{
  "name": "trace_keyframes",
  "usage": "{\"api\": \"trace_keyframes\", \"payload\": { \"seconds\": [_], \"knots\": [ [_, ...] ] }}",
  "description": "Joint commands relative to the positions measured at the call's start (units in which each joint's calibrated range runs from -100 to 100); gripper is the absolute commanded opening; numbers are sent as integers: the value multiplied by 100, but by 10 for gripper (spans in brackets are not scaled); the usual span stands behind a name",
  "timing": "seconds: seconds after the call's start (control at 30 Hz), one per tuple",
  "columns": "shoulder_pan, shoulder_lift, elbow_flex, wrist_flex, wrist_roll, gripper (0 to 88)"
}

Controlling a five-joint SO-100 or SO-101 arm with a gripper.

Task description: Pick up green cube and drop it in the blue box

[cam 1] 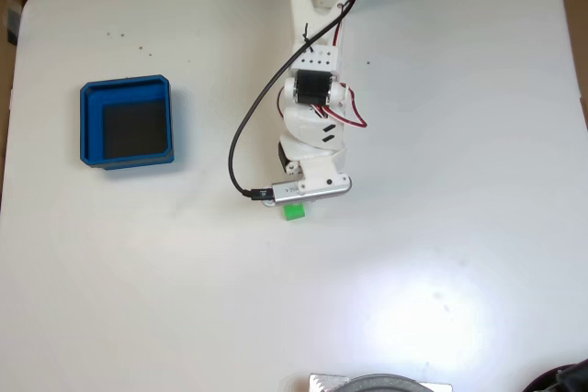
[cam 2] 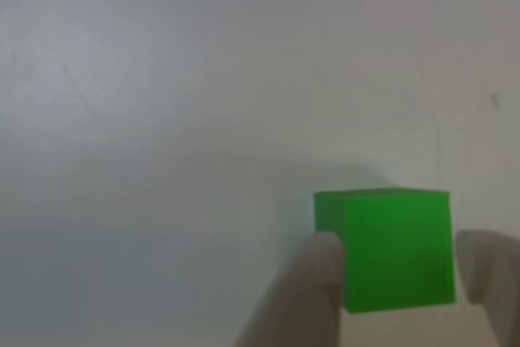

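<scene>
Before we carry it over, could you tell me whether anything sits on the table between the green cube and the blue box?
Nothing visible does. In the fixed view the green cube sits at the gripper, and only bare white table lies between it and the blue box, up and to the left.

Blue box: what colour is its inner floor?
Dark, near-black, framed by blue walls; the blue box shows best in the fixed view.
</scene>
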Motion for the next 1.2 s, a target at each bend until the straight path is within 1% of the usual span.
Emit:
{"api": "trace_keyframes", "payload": {
  "seconds": [0.0, 0.23, 0.5, 0.97, 1.17],
  "knots": [
    [74, -123, -382, -109, 20, 193],
    [74, -114, -373, -101, 20, 221],
    [74, -106, -355, -93, 20, 276],
    [74, -81, -337, -93, 20, 284],
    [74, 20, -346, -117, 20, 337]
  ]
}}
